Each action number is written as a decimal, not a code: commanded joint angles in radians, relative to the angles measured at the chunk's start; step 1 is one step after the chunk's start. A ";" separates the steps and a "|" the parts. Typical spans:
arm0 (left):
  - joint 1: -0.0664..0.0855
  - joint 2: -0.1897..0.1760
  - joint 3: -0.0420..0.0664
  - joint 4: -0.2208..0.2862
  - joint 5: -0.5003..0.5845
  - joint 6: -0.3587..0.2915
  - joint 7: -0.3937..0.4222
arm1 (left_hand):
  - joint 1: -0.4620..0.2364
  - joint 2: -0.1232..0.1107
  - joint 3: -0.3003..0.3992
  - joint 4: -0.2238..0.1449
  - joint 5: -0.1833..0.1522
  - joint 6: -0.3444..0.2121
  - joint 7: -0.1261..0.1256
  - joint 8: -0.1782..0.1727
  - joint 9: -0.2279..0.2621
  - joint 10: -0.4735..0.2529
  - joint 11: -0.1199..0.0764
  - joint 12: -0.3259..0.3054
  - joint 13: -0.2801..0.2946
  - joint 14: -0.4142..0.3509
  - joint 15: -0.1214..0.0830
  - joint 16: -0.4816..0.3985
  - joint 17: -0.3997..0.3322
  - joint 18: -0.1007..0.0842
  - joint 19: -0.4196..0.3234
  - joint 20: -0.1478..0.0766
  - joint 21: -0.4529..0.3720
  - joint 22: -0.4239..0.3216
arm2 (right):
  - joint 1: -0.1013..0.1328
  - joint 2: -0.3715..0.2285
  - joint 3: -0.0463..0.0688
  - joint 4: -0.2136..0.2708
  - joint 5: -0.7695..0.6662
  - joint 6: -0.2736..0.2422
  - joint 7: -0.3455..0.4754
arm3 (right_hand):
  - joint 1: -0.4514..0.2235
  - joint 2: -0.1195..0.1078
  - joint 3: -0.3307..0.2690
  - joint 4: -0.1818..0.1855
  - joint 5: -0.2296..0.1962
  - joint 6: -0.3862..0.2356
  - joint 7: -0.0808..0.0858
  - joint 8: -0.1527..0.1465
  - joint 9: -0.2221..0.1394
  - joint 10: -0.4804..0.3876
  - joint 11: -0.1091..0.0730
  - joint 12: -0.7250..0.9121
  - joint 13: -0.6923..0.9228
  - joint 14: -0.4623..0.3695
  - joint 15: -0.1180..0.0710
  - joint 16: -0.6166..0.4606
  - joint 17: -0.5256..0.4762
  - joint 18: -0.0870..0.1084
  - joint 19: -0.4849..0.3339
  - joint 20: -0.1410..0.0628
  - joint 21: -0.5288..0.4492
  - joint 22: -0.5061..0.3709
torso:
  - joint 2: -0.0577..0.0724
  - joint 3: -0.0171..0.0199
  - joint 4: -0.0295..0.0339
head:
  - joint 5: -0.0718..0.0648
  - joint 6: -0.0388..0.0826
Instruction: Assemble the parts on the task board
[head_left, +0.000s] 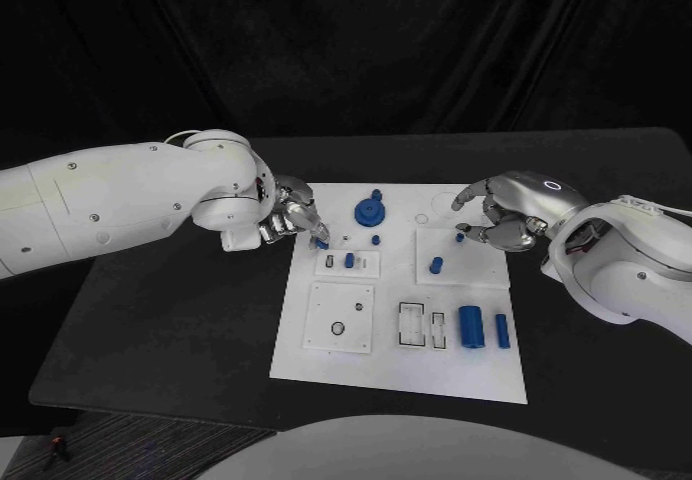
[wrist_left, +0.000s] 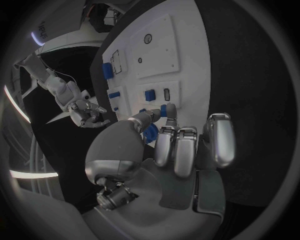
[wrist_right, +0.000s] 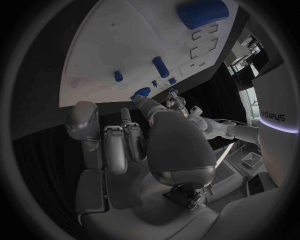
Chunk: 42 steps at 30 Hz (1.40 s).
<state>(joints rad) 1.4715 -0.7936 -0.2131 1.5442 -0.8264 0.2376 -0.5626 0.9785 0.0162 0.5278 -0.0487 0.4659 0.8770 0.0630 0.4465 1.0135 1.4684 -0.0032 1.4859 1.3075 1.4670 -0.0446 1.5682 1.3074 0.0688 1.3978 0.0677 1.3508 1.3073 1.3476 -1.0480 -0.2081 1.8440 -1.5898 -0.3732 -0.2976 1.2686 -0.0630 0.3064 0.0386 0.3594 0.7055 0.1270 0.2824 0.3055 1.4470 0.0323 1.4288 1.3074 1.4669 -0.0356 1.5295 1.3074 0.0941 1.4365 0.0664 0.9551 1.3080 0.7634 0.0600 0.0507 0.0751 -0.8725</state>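
Probably a robotics lab: black table (head_left: 173, 320), dark curtain backdrop (head_left: 433, 60), white task board (head_left: 476, 375).

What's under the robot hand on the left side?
Under the left robot hand lies the white task board's corner, with a small blue part at its fingertips. Whatever sits beneath the palm is covered.

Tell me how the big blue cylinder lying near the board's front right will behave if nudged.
The big blue cylinder lies on its side on the flat white task board, so it probably rolls sideways. It looks rigid and smooth, likely slippery for fingers.
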 joint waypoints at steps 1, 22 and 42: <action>-0.002 -0.005 0.001 0.017 -0.026 -0.050 -0.002 | -0.004 0.008 0.064 -0.057 0.006 0.008 -0.002 -0.003 0.000 0.010 -0.003 -0.001 0.172 0.104 -0.003 0.003 0.263 -0.009 0.000 -0.003 0.001 0.185 | -0.002 0.000 0.000 0.002 -0.003 0.000 -0.017 | 0.011 0.001 0.005 -0.002 0.004 0.008 0.002 0.003 -0.001 0.007 0.001 0.000 0.080 0.081 -0.004 -0.004 0.150 0.016 -0.007 -0.002 -0.003 0.112 | 0.000 0.0005 0.0004 | 0.001 0.000; -0.050 -0.019 0.000 0.042 -0.029 -0.053 -0.001 | -0.005 0.011 0.069 -0.056 0.008 0.011 -0.001 -0.003 -0.001 0.008 -0.003 -0.003 0.170 0.104 -0.003 0.003 0.263 -0.009 -0.001 -0.003 0.000 0.184 | -0.005 -0.002 0.000 0.000 -0.002 -0.002 -0.015 | 0.012 0.000 0.006 -0.003 0.005 0.010 0.002 0.003 -0.003 0.006 0.001 -0.001 0.078 0.079 -0.004 -0.008 0.140 0.018 -0.010 -0.002 -0.016 0.109 | 0.000 -0.0012 0.0007 | 0.004 0.000; -0.061 -0.028 0.000 0.057 -0.030 -0.043 0.007 | -0.006 0.013 0.072 -0.055 0.009 0.013 -0.001 -0.002 0.000 0.004 -0.003 -0.007 0.165 0.104 -0.003 0.003 0.263 -0.008 -0.003 -0.003 -0.004 0.183 | -0.008 0.000 0.000 -0.004 0.003 -0.001 -0.015 | 0.013 -0.001 0.007 -0.003 0.005 0.011 0.002 0.003 -0.004 0.006 0.001 -0.001 0.078 0.077 -0.003 -0.010 0.135 0.019 -0.011 -0.002 -0.022 0.107 | 0.000 -0.0002 -0.0003 | 0.008 0.000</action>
<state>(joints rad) 1.4147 -0.8230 -0.2122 1.6000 -0.8559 0.1895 -0.5663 0.9741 0.0200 0.5416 -0.0512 0.4716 0.8886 0.0675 0.4465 1.0136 1.4684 -0.0032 1.4822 1.3075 1.4669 -0.0446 1.5682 1.3074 0.0687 1.3979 0.0677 1.3508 1.3074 1.3424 -1.0483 -0.2082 1.8393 -1.5871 -0.3734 -0.2982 1.2686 -0.0630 0.3091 0.0358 0.3594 0.7091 0.1306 0.2824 0.3029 1.4471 0.0323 1.4288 1.3079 1.4669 -0.0356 1.5254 1.3073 0.0941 1.4339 0.0637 0.9359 1.3075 0.7638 0.0592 0.0505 0.0839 -0.8725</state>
